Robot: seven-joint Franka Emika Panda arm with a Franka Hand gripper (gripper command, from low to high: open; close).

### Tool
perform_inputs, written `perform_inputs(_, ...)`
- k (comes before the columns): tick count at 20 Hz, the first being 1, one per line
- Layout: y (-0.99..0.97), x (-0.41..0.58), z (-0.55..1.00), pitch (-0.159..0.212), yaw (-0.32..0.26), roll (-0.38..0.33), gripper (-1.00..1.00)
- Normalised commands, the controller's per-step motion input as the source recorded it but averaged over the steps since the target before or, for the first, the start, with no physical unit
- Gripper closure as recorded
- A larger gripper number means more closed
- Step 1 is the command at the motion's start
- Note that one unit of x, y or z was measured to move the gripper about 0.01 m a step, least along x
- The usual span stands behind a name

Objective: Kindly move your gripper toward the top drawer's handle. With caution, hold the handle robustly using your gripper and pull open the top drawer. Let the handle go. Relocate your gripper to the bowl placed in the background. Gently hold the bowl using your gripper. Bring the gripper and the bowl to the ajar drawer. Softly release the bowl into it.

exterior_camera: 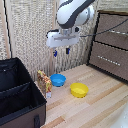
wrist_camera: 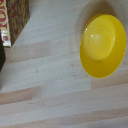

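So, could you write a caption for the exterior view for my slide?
End effector hovers above blue bowl and yellow bowl; dresser drawers closed.

blue bowl (exterior_camera: 58, 80) upright on floor, top drawer (exterior_camera: 113, 31) shut, handle (exterior_camera: 116, 32) horizontal

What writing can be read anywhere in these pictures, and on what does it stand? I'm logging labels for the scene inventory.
"TO...": large red letters on a pale strip of the box in the wrist view; the word is cut off at the picture's edge, so the rest cannot be read.
Same box in the exterior view: its print is too small and blurred to read.
Yellow bowl, blue bowl, dresser, black case: no text visible.
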Motion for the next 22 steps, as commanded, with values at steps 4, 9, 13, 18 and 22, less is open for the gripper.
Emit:
perform_inputs(4,-0.12,-0.011,0.62,-0.019,0.208,-0.109,-1.0)
perform_inputs(9,-0.14,0.0,0.7,-0.009,0.177,-0.117,-1.0)
perform_inputs(13,-0.27,-0.115,0.29,-0.052,0.175,-0.205,-1.0)
perform_inputs(18,-0.2,-0.118,0.02,-0.068,0.188,-0.287,-1.0)
perform_inputs(22,-0.16,-0.1,0.0,-0.066,0.194,-0.311,-1.0)
